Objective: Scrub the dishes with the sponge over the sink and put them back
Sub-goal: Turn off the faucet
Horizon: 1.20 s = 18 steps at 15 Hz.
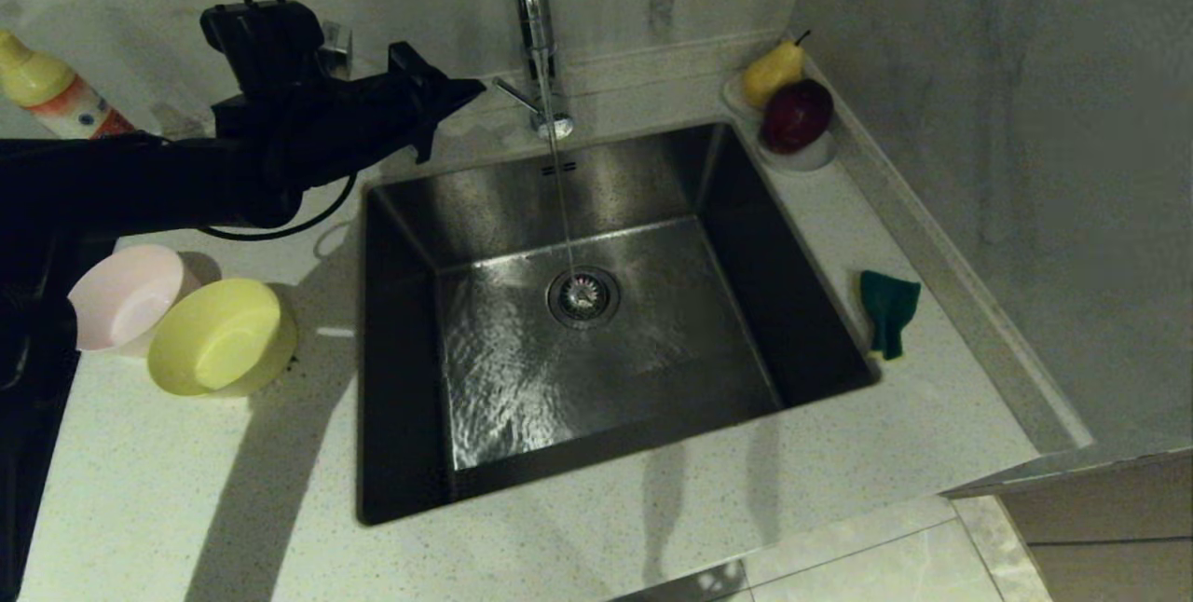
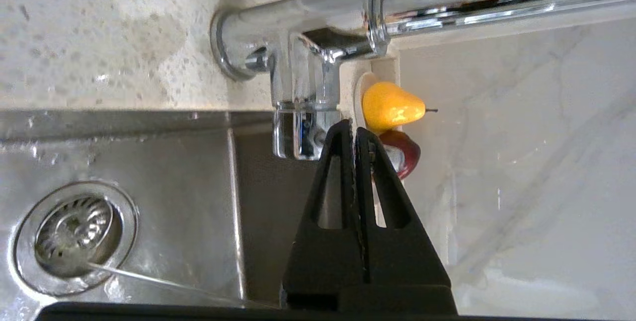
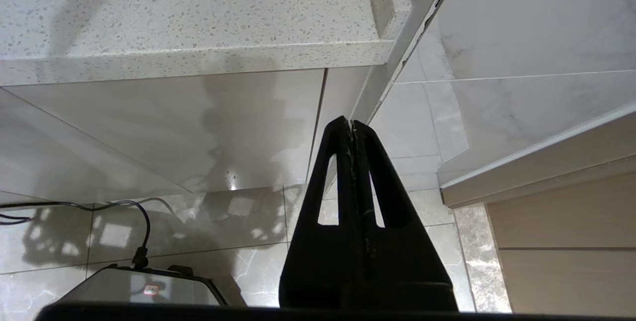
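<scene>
Left claw (image 1: 463,91) sitting pinched shut, empty, near the tap (image 1: 533,34) | right claw (image 3: 352,124) hanging closed below the bench | water running into the sink (image 1: 401,304) | sponge (image 1: 888,307) lying right of sink | pink bowl (image 1: 126,296) and yellow bowl (image 1: 222,337) standing side by side on its left

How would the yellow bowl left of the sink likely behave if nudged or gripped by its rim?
The yellow bowl stands upright beside the pink bowl, so a nudge would probably slide it. It looks like thin plastic: likely light, possibly slippery.
</scene>
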Available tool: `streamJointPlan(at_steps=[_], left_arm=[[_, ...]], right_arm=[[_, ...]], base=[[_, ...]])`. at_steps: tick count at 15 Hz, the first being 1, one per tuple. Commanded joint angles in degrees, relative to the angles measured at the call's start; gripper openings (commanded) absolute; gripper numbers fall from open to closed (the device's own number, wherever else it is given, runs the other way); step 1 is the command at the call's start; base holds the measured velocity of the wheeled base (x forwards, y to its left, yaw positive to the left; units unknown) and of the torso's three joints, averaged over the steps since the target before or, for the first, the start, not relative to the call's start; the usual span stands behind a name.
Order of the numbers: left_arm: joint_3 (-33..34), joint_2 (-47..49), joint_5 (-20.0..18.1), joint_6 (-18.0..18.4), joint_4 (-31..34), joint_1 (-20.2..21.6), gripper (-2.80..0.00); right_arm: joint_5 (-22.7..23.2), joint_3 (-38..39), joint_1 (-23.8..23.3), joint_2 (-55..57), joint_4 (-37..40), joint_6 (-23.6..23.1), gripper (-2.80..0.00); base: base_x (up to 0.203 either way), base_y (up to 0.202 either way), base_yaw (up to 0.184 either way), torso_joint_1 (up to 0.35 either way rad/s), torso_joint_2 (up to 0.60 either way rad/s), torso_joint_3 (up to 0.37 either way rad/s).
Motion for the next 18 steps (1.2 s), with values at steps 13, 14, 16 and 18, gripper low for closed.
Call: streamJointPlan(at_steps=[13, 14, 16, 18], left_arm=[[9.41, -6.12, -6.85, 0.0, 0.92, -1.81, -2.8], [9.31, -5.84, -6.76, 0.0, 0.84, -2.02, -2.8], [8.97, -4.92, -6.69, -0.03, 0.45, -2.26, -2.8], [6.98, -3.52, -6.28, -0.09, 0.25, -2.43, -2.8]], right_arm=[[0.09, 0.01, 0.03, -0.01, -0.01, -0.07, -2.8], [0.06, 0.01, 0.03, -0.01, -0.01, -0.07, -2.8], [0.0, 0.01, -0.06, -0.01, -0.01, -0.07, -2.8], [0.08, 0.01, -0.05, -0.01, -0.01, -0.07, -2.8]], base=[[0.0, 0.0, 0.0, 0.0, 0.0, 0.0], [0.0, 0.0, 0.0, 0.0, 0.0, 0.0], [0.0, 0.0, 0.0, 0.0, 0.0, 0.0], [0.0, 0.0, 0.0, 0.0, 0.0, 0.0]])
